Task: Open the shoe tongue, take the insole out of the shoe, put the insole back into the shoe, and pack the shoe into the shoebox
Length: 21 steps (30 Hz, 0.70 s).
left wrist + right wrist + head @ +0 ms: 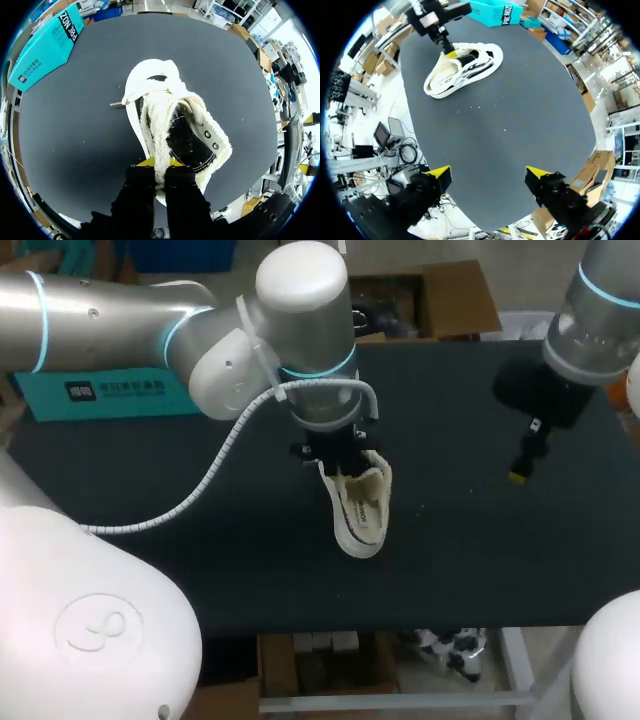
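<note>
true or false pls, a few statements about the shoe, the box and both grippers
1. The left gripper is shut on the shoe, pinching its fleecy lining. True.
2. The right gripper holds the shoe too. False: it is open and empty, well apart from the shoe.
3. The shoe is packed in the shoebox. False: it is on the table, and the shoebox lies off to one side.
4. The shoebox is teal. True.

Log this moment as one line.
left claw: shut on cream fleece tongue of white shoe | right claw: open, empty | teal cardboard shoebox: far left, untouched
</note>
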{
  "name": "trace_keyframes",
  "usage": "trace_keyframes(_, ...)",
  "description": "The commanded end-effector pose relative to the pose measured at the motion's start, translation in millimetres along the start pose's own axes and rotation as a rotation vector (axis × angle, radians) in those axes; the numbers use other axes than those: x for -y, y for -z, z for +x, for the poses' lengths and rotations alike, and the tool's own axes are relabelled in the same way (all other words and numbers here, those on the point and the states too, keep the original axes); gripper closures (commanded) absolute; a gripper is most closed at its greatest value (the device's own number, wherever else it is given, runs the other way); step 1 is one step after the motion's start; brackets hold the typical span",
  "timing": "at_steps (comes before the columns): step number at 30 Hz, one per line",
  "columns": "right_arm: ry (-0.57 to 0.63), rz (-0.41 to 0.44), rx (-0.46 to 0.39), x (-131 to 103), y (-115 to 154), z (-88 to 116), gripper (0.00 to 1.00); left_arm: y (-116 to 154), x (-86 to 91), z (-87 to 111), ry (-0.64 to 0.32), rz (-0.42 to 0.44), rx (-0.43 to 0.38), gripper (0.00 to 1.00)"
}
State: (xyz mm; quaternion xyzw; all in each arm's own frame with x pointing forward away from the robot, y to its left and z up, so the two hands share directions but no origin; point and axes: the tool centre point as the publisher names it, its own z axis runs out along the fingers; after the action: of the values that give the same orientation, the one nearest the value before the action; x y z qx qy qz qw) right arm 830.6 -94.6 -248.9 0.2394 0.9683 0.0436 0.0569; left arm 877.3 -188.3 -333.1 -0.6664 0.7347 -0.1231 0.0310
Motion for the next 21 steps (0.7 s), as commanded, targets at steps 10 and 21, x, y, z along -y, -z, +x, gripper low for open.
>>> trace_keyframes(10,0.54,0.043,0.019,12,-1,-4,0.0,60,22.9,-44.2,-0.282,0.204,0.018,1.0)
trace_keyframes(21,0.54,0.043,0.019,12,-1,-4,0.0,147,124.8,-129.7,-0.532,0.441,0.068,1.0)
